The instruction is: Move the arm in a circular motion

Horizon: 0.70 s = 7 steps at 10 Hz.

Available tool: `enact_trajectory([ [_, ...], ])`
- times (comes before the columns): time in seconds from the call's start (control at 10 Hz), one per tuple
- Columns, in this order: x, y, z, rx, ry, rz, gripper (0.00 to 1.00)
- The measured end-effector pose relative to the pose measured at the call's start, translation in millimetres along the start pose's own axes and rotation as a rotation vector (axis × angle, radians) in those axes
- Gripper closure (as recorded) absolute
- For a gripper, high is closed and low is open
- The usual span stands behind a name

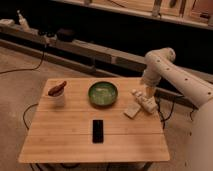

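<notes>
The arm (172,75) is shiny white. Its pale gripper (148,94) hangs by the right edge of the light brown wooden table (60,140). The bowl (103,93) is green. The phone (98,130) is black. The cup (58,98) is white.
</notes>
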Motion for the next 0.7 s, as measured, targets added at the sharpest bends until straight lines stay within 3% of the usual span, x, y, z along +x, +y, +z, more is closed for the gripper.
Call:
enact_trajectory([
  [0.2, -53.8, -28.5, -1.1, 0.029, -0.012, -0.078, 0.35],
  [0.4, -114.5, -35.4, -5.6, 0.058, -0.033, -0.187, 0.35],
  [0.5, -152.7, -24.8, -9.9, 0.069, -0.053, -0.267, 0.35],
  [0.7, -213.3, 32.4, -23.1, 0.070, -0.110, -0.447, 0.35],
])
